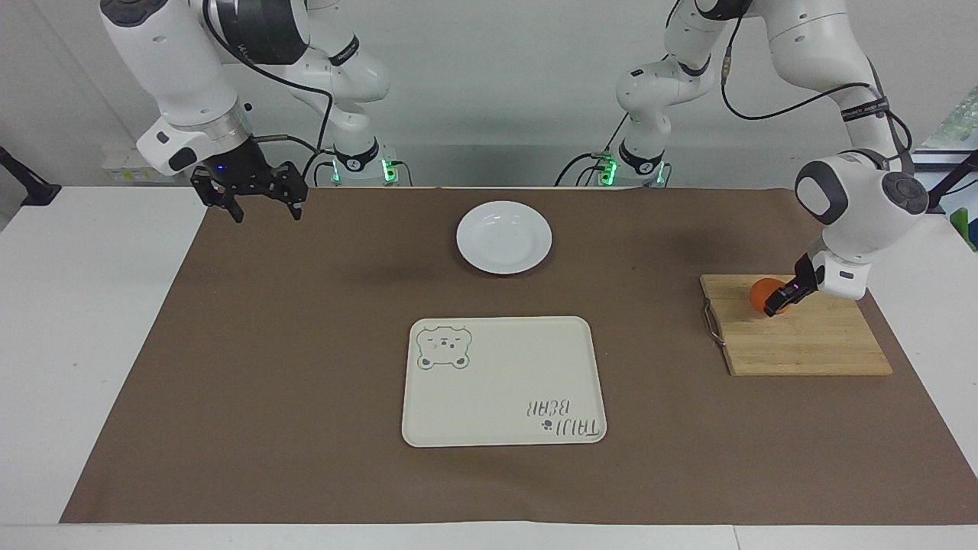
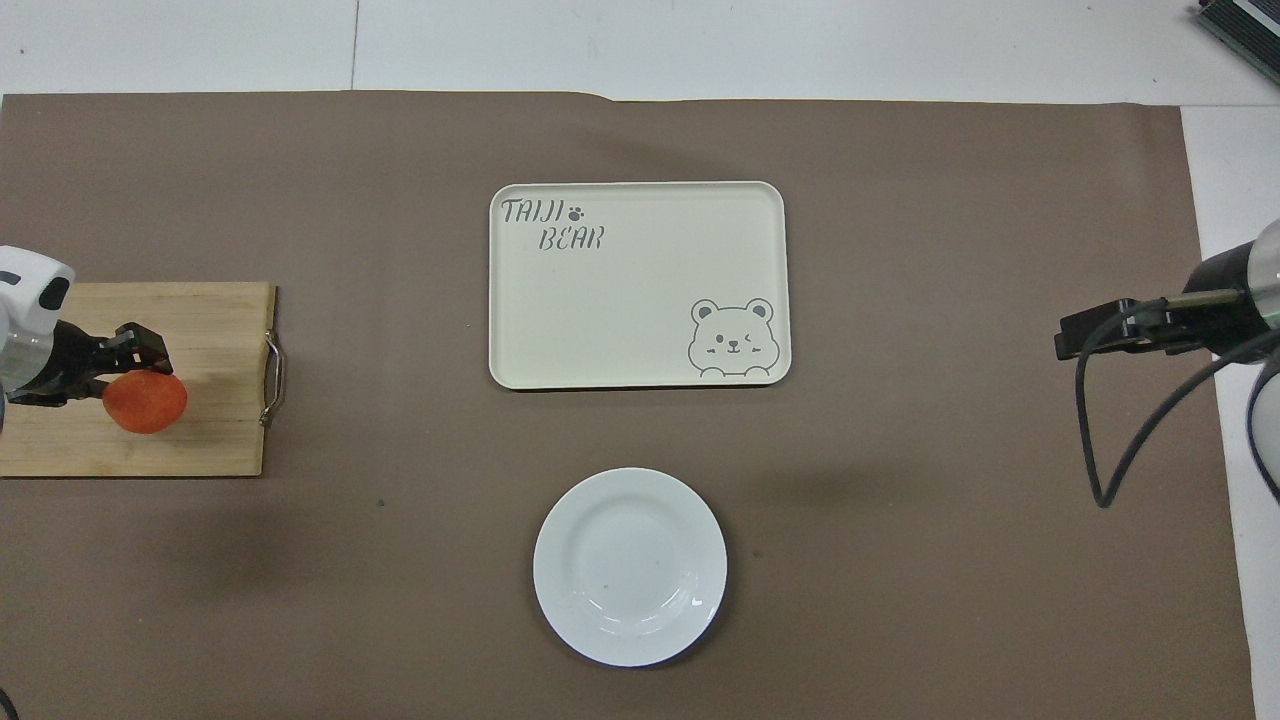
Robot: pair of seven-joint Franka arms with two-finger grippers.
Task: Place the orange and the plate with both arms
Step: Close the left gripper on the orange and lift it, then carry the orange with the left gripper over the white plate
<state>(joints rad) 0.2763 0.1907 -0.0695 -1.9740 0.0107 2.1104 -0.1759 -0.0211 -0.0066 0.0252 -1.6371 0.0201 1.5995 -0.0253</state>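
Taking the overhead view as a clock face with the cream tray near its centre, the findings run as follows.

The brown mat point(image 2: 900, 450) covers most of the white table point(image 1: 84, 321) and carries every item.

The cream tray point(image 1: 497, 397) with the bear drawing lies flat on the mat with nothing on it.

The wooden cutting board point(image 1: 810, 344) lies at nine o'clock from the tray, toward the left arm's end of the table, its metal handle point(image 2: 271, 378) on the edge facing the tray.

The plate point(image 2: 630, 566) lies at six o'clock from the tray, nearer to the robots, well apart from the tray and bare.

The left arm point(image 1: 856, 206) reaches down over the cutting board. The left gripper point(image 1: 781, 299) is over the board's robot-side half, its fingers closed around the orange point(image 2: 145, 402). The orange sits at the gripper tips over the board; whether it touches the wood or is just clear of it cannot be told.

The right arm point(image 1: 183, 76) waits at three o'clock, toward its own end of the table. The right gripper point(image 1: 263, 212) hangs in the air over the mat's right side, about midway along it, fingers spread apart and holding nothing.
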